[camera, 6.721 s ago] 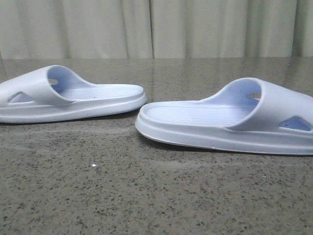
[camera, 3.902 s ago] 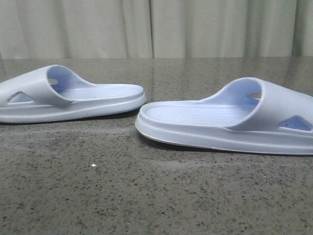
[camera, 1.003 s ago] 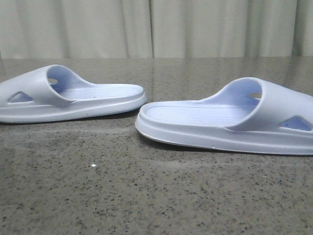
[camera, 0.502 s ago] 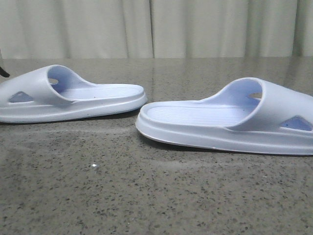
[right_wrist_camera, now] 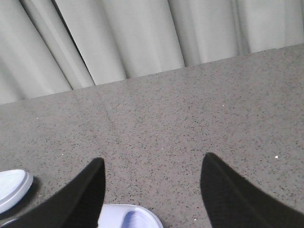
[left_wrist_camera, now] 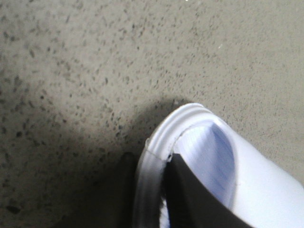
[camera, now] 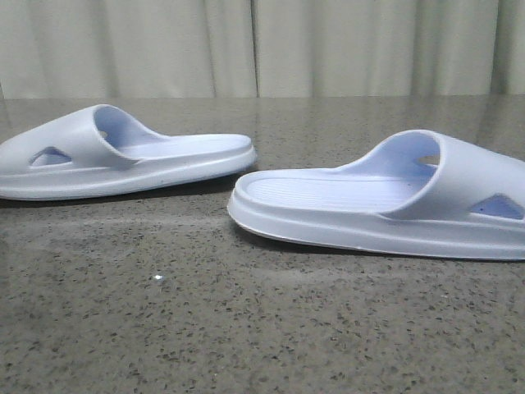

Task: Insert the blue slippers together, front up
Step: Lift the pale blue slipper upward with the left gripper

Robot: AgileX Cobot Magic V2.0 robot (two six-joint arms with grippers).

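The left gripper (left_wrist_camera: 151,190), seemingly pinching the pale blue foam slipper's (left_wrist_camera: 223,175) thin rim, could slip; the right gripper (right_wrist_camera: 152,190) gapes empty.

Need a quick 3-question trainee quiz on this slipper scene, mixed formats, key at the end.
1. True or false: the left gripper has its fingers on either side of the left slipper's rim.
2. Multiple choice: the right gripper is (A) shut on the right slipper, (B) open above it, holding nothing, (C) out of view.
3. Fill in: in the front view, both slippers rest sole-down on the speckled ____.

Key: 1 true, the rim sits between the two dark fingers. 2 B, the fingers are spread wide with bare table between them. 3 table.
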